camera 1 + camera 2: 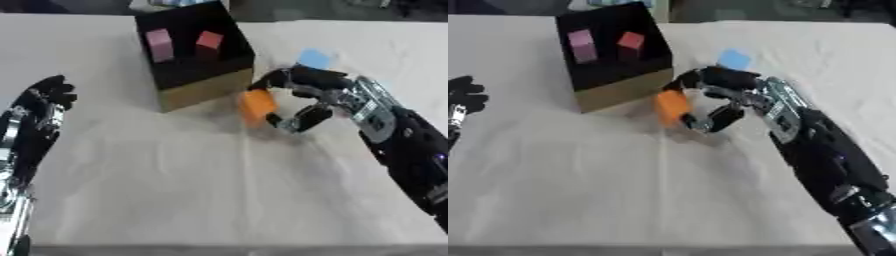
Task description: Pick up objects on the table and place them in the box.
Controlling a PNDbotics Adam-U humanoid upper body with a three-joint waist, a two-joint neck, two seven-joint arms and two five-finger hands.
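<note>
An orange block (258, 105) stands on the table just right of the box's front corner. My right hand (302, 95) is curled round it, fingers over its top and thumb at its lower right side. The box (196, 80) is black inside with a tan outer wall; a pink block (159, 44) and a red block (208, 40) lie in it. A light blue block (315, 58) lies on the table behind my right hand. My left hand (48, 97) rests open at the left edge, fingers up, away from everything.
A pale cloth covers the table (175, 180), with broad bare space in front of the box and hands. The table's front edge runs along the bottom. Dark clutter lies beyond the far edge.
</note>
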